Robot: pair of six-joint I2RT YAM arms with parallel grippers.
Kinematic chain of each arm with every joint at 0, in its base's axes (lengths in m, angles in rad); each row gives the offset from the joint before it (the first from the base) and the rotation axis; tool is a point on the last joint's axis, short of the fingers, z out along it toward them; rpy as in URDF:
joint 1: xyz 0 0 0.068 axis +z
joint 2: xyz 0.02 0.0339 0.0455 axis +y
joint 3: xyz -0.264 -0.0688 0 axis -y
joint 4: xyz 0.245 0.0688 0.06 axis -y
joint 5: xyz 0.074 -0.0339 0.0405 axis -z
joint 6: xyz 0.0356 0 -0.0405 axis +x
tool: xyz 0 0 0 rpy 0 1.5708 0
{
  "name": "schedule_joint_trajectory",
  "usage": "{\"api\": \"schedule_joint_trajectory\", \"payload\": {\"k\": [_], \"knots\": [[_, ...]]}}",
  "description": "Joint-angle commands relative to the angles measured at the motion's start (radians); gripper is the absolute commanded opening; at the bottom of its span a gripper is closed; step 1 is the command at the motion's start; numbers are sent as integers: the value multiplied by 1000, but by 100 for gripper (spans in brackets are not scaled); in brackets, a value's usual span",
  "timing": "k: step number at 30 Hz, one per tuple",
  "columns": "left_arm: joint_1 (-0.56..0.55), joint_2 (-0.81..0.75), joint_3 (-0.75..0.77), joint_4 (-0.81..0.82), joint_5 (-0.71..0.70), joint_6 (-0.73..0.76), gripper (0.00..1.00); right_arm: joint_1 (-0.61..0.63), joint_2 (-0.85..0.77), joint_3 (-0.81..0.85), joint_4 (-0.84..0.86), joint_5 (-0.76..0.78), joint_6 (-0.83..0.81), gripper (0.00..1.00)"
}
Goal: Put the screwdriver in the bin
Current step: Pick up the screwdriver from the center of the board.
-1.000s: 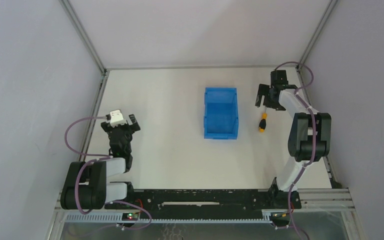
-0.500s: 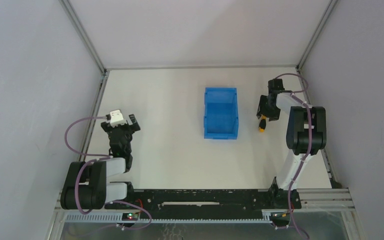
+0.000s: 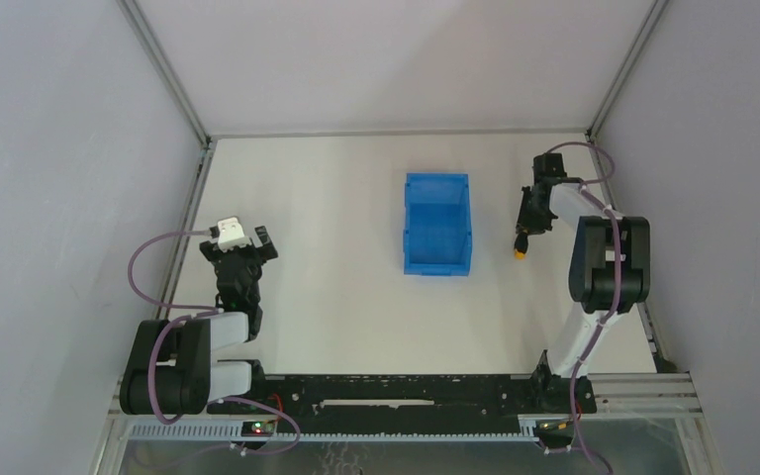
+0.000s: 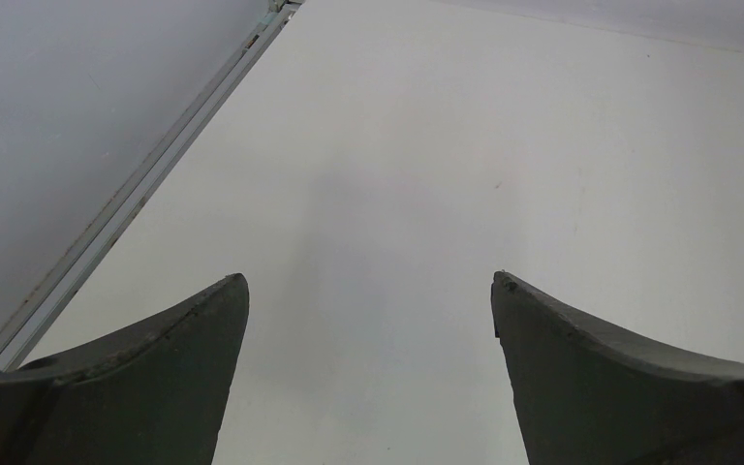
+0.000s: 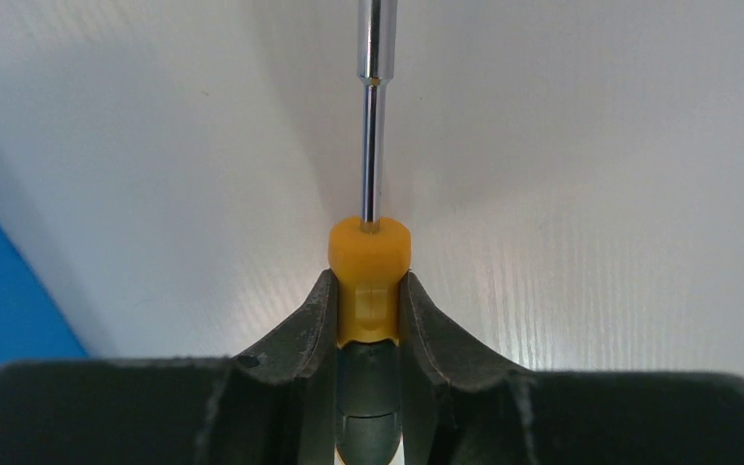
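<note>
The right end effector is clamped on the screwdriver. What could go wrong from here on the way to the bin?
1. The right end effector pinches the screwdriver at its narrow orange collar, with the handle running back between the jaws. It might pivot or slip while being carried.
2. The thin silver shaft projects well beyond the grasp. If the arm travels low, it could catch the wall of the bin.
</note>
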Motion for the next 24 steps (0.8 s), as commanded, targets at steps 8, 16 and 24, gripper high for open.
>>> {"api": "schedule_joint_trajectory", "payload": {"k": [8, 16, 24], "knots": [[-5, -8, 34, 31, -12, 24, 100, -5, -290, 56, -76, -2, -15, 20], [-5, -8, 34, 31, -12, 24, 100, -5, -405, 215, -195, -18, -24, 20], [-5, -8, 35, 31, -13, 24, 100, 19, -426, 430, -313, -30, -36, 18]]}}
